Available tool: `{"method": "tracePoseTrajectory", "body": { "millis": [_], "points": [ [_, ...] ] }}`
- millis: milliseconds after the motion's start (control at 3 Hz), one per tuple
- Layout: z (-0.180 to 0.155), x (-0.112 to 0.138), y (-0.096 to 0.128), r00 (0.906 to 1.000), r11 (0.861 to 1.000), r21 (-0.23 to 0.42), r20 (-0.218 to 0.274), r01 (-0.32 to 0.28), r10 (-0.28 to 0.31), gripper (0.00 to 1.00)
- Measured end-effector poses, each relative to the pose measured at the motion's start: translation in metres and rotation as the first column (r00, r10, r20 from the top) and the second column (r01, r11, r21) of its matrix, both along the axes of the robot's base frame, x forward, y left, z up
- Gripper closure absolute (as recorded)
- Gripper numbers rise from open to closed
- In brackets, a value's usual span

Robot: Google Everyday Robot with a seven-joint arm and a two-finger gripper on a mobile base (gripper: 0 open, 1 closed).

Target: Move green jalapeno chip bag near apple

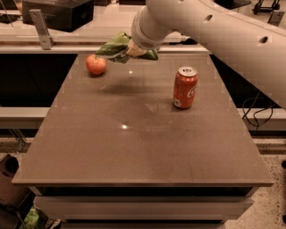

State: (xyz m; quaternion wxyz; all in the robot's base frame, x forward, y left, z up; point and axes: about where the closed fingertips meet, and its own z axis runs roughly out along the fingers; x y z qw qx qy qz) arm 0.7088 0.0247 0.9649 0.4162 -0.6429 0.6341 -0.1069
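The green jalapeno chip bag point(115, 46) is crumpled and hangs in the air above the far part of the table, held by my gripper point(133, 50), which is shut on it at the end of the white arm coming in from the upper right. The apple point(96, 65) is small, round and red-orange; it sits on the table at the far left, just below and to the left of the bag. The bag's shadow lies on the table to the right of the apple.
An orange-red soda can point(185, 87) stands upright right of centre on the brown table point(134, 147). A dark box point(58, 13) and a metal bracket point(40, 27) are on the counter behind. The white arm point(223, 36) crosses the upper right.
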Motion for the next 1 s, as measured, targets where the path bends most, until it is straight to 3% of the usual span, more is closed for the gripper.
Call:
{"method": "tracePoseTrajectory", "body": {
  "millis": [333, 667, 1000],
  "points": [
    [-0.0147, 0.02, 0.0094, 1.0, 1.0, 0.025, 0.001, 0.0, 0.0, 1.0],
    [-0.017, 0.0208, 0.0107, 1.0, 1.0, 0.025, -0.001, -0.002, 0.002, 0.84],
    [-0.0182, 0.0208, 0.012, 1.0, 1.0, 0.024, -0.002, -0.004, 0.004, 0.6]
  ]
}}
